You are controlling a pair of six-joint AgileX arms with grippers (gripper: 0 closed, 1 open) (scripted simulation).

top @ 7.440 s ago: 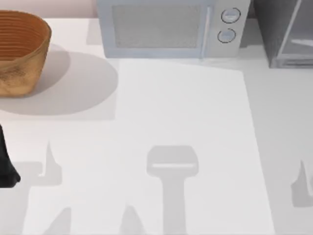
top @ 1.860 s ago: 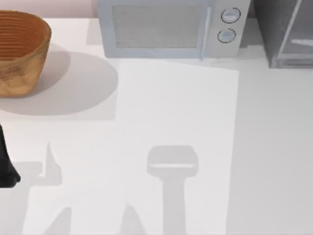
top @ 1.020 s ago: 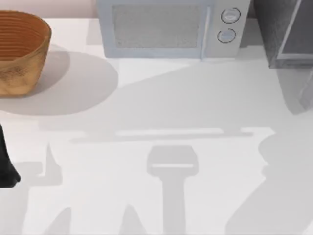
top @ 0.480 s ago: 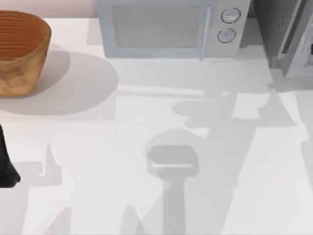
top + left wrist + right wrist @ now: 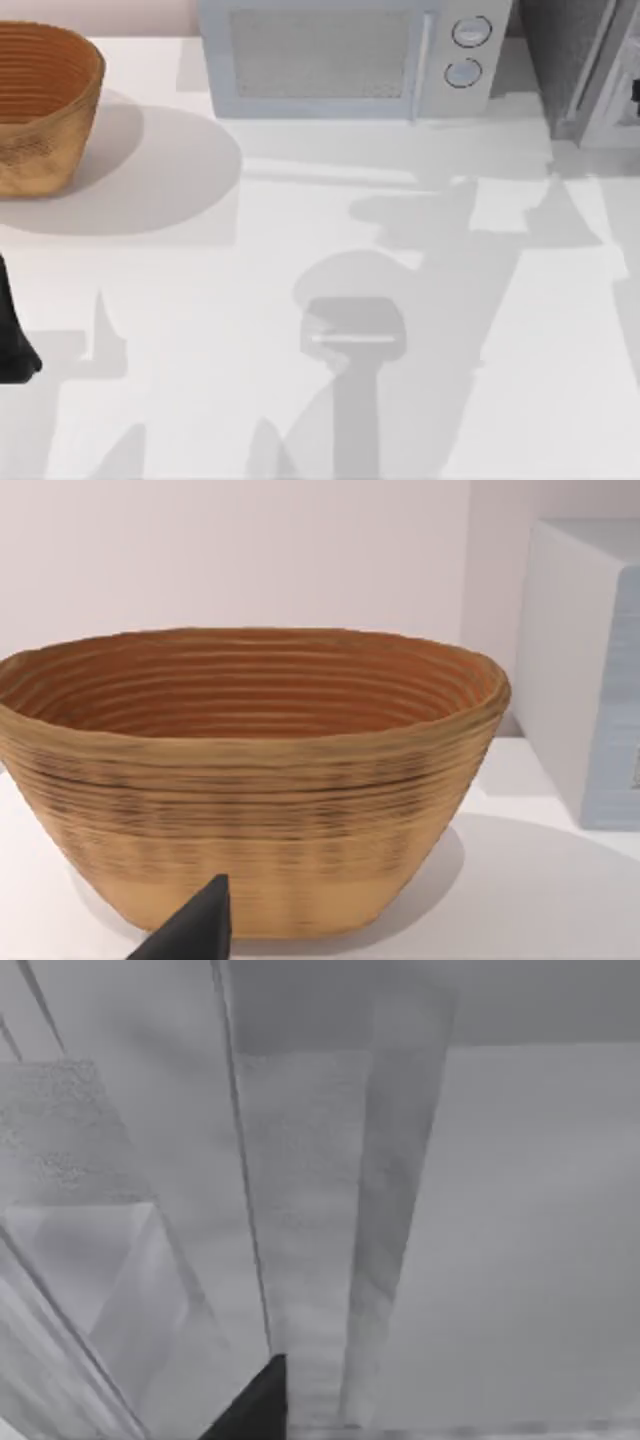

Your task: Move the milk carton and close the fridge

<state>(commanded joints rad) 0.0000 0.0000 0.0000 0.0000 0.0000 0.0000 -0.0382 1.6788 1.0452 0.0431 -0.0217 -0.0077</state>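
Observation:
The fridge point(image 5: 560, 50) stands at the table's back right, a dark-grey speckled cabinet with its pale-framed door point(image 5: 612, 100) angled along the right edge. My right gripper point(image 5: 250, 1405) is right up against the fridge's grey panels point(image 5: 300, 1220). A dark bit of it shows at the right edge of the top view point(image 5: 636, 92). The milk carton is out of view. My left arm point(image 5: 12, 340) is parked at the left edge, and its gripper point(image 5: 190, 932) faces the basket.
A woven brown basket point(image 5: 40, 105) sits at the back left. The light-grey microwave point(image 5: 350, 55) with two round knobs stands at the back centre. Arm shadows lie over the white tabletop point(image 5: 200, 300).
The fridge door has swung from wide open towards the cabinet. The right arm's shadow has spread over the middle and right of the table. The left arm has not moved.

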